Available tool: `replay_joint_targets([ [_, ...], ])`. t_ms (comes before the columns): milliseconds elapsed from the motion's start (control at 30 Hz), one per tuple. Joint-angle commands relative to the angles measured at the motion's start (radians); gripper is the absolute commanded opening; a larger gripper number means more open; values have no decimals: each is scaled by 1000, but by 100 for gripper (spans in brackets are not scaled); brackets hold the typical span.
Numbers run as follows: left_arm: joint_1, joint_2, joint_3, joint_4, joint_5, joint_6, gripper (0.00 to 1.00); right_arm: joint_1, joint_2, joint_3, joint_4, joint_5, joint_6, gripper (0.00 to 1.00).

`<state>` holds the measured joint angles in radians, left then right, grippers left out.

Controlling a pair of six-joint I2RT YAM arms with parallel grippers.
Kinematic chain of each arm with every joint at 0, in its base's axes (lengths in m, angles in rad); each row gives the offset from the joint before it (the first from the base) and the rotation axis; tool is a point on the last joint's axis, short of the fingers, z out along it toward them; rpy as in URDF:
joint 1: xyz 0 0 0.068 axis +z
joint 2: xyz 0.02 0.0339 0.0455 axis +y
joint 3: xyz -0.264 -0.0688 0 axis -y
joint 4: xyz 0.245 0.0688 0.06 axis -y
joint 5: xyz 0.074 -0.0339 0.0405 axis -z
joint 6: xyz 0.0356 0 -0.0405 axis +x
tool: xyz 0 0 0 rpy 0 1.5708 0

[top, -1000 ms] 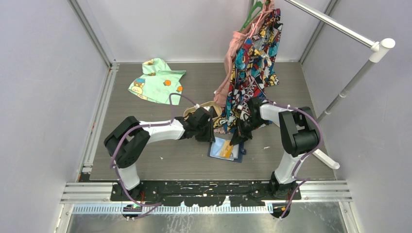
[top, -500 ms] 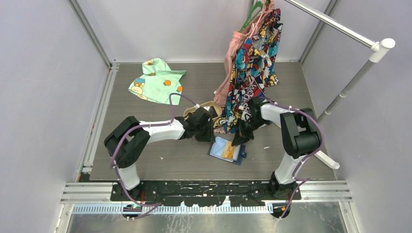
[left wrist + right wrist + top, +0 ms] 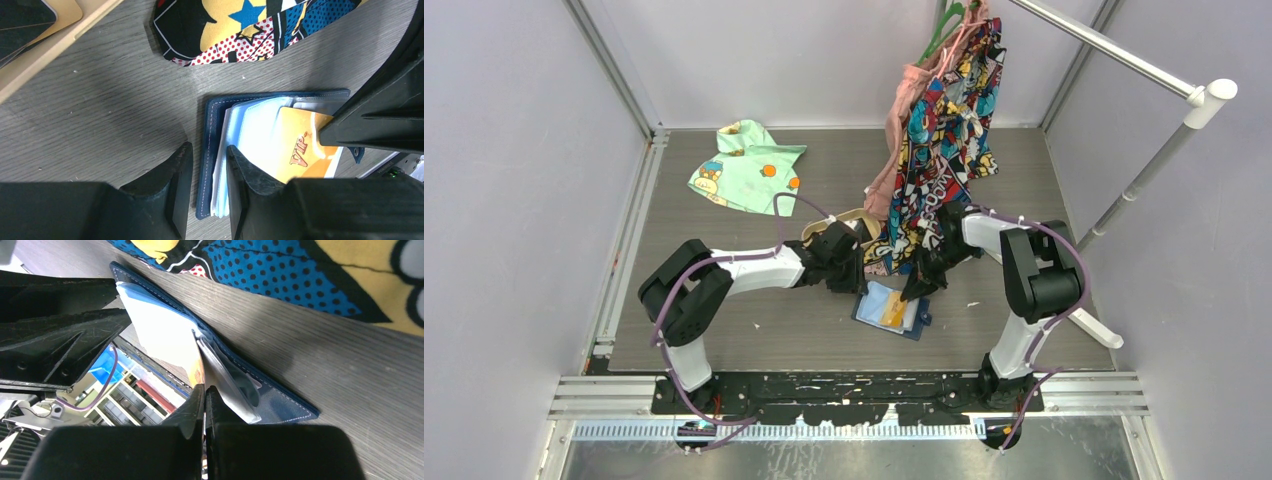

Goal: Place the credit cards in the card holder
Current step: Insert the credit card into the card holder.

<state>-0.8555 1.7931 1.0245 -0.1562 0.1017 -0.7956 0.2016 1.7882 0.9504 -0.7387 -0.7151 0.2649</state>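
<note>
Insertion step: the right pincer (image 3: 204, 388) pinches the orange card (image 3: 300, 150) over the open card holder (image 3: 886, 308), lower centre on the counter (image 3: 754, 335). The left pincer (image 3: 209, 148), narrowly parted, straddles its edge (steadying, probably). Next, slide the card squarely home.

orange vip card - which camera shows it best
Left wrist: the orange card lies large on the open card holder, its VIP print readable. Top external shows the card only as a tiny orange patch; right wrist shows just an edge-on sliver of it.
</note>
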Motion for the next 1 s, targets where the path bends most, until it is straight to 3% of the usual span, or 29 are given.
replay_joint_targets([
  [0, -2, -18, 7, -1, 1, 12, 31, -18, -61, 8, -31, 83, -31, 1],
  [600, -2, -76, -20, 19, -20, 8, 32, -27, -113, 32, -78, 65, -47, 1],
  [967, -7, -128, -43, 89, 8, 23, 41, -34, -83, 86, -109, 129, -78, 1],
])
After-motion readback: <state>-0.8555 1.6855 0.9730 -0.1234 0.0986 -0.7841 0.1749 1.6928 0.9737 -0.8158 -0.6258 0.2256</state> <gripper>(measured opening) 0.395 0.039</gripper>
